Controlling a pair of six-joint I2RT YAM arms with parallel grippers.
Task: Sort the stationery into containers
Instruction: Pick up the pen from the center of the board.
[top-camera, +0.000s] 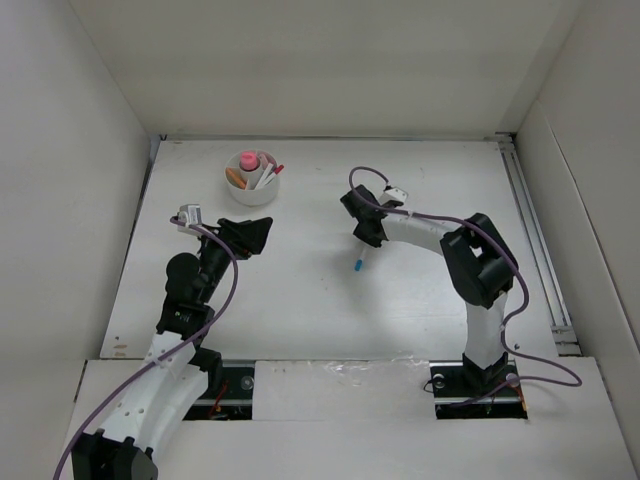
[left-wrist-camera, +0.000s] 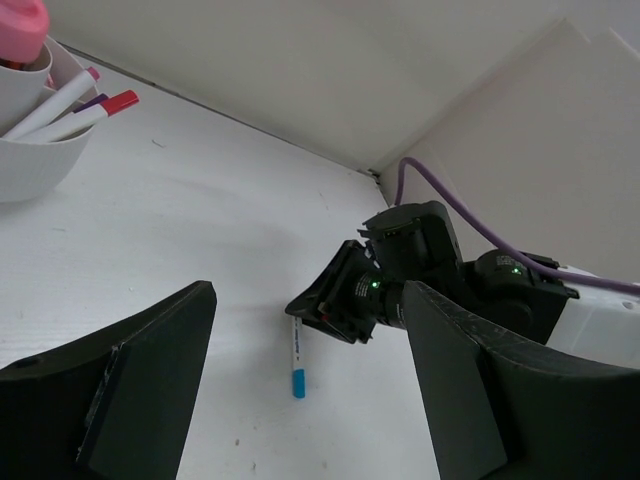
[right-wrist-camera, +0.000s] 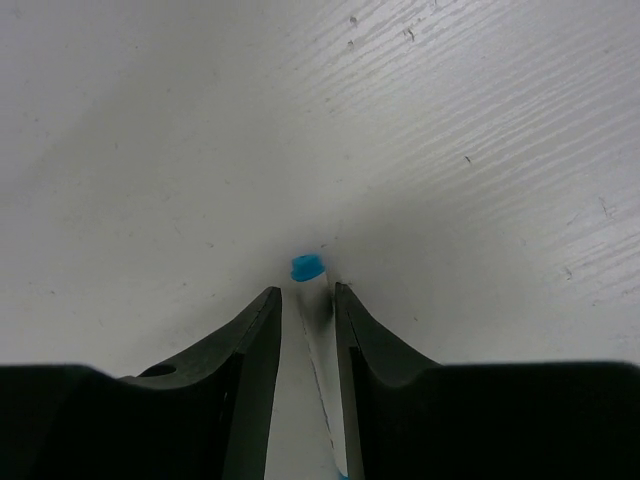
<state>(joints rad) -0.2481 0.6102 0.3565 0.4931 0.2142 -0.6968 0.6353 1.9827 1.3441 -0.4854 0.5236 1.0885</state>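
A thin white pen with a blue cap (top-camera: 357, 264) lies on the white table, right of centre. My right gripper (top-camera: 364, 240) straddles its far end. In the right wrist view the pen (right-wrist-camera: 318, 320) touches the right finger, with a gap to the left finger, so the jaws stand narrowly open. My left gripper (top-camera: 256, 236) is wide open and empty, just below the round white bowl (top-camera: 251, 197). The bowl holds a pink-topped stubby item (top-camera: 248, 159), an orange piece (top-camera: 235, 178) and white pens (top-camera: 268, 176). The left wrist view shows the blue-capped pen (left-wrist-camera: 296, 365) and the bowl (left-wrist-camera: 35, 160).
White walls enclose the table on the left, back and right. A metal rail (top-camera: 535, 240) runs along the right edge. Purple cables loop over both arms. The right arm (left-wrist-camera: 470, 285) shows between my left fingers in the left wrist view.
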